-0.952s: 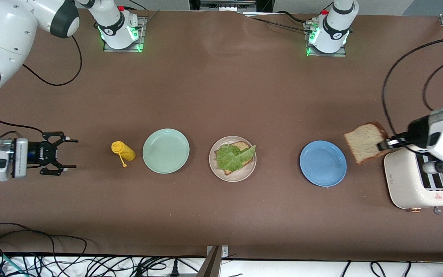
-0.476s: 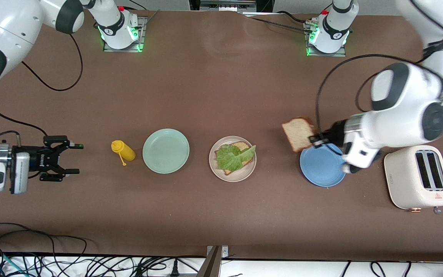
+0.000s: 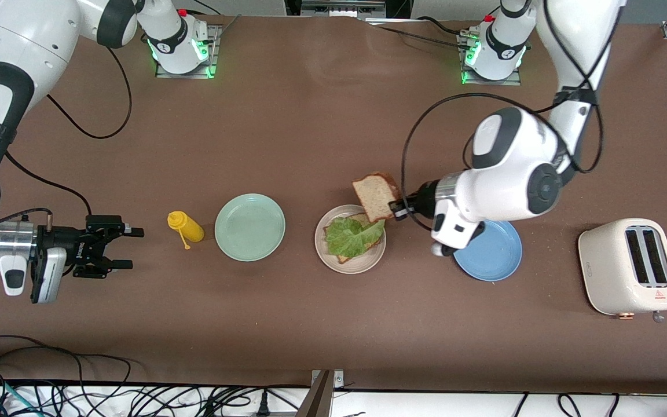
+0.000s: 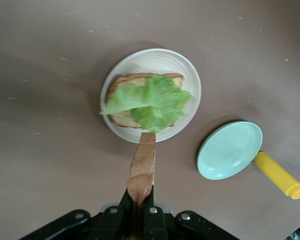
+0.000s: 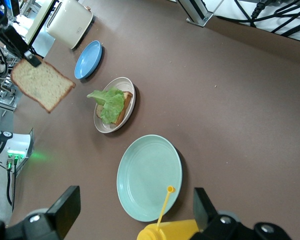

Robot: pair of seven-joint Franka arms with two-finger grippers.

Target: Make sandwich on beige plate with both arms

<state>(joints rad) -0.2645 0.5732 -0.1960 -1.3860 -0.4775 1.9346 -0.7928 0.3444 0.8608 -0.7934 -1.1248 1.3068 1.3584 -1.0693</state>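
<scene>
While the beige plate (image 3: 350, 263) sits mid-table with one bread slice (image 3: 362, 220) and a lettuce leaf (image 3: 352, 236) already on it, the second slice (image 3: 374, 197) has travelled from above the toaster (image 3: 629, 266), past the blue plate (image 3: 495, 255), to hang over the plate's rim on the side toward the robots' bases. The left gripper (image 3: 396, 208) is clamped tight on that slice's crust edge, holding it tilted in the air; in the left wrist view the slice (image 4: 142, 165) shows edge-on, pointing at the lettuce (image 4: 150, 102) from just short of the plate (image 4: 190, 75). That leaves, by my judgement, only the last step: bring the slice over the leaf, level it, lower and let go. The mint plate (image 3: 249, 227) and mustard bottle (image 3: 186, 227) lie toward the right arm's end from the beige plate, and farther that way the right gripper (image 3: 128, 248) waits high over the table with fingers spread wide, holding nothing.
</scene>
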